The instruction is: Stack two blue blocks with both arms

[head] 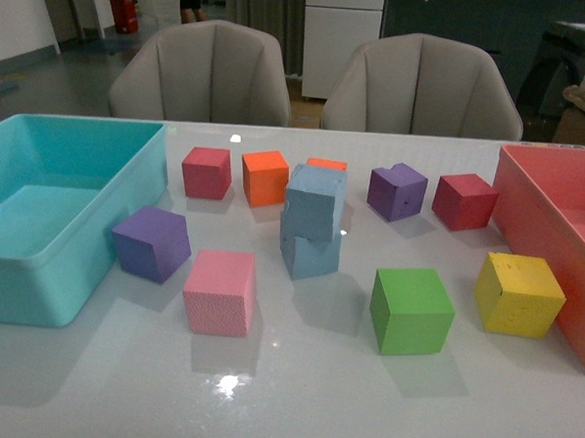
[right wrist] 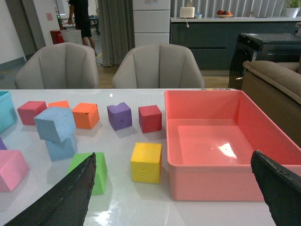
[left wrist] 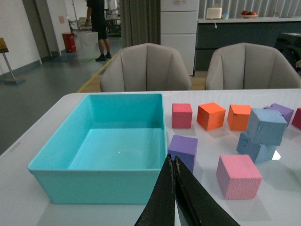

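Two pale blue blocks stand stacked at the table's middle: the upper blue block (head: pixel 315 201) sits skewed on the lower blue block (head: pixel 309 252). The stack also shows in the left wrist view (left wrist: pixel 266 126) and the right wrist view (right wrist: pixel 55 124). No arm shows in the front view. My left gripper (left wrist: pixel 172 161) is shut and empty, back near the table's front by the turquoise bin (left wrist: pixel 61 160), well away from the stack. My right gripper (right wrist: pixel 174 160) is open and empty, near the table's front, with the yellow cube (right wrist: pixel 146 162) and the pink bin (right wrist: pixel 207 172) between its fingers in view.
Around the stack lie a purple cube (head: pixel 152 242), a pink cube (head: pixel 219 292), a green cube (head: pixel 411 310), a yellow cube (head: pixel 518 295), red cubes (head: pixel 207 172), orange cubes (head: pixel 265 177) and another purple cube (head: pixel 396 192). The turquoise bin (head: pixel 34 284) stands left, the pink bin (head: pixel 534 197) right. Two chairs stand behind.
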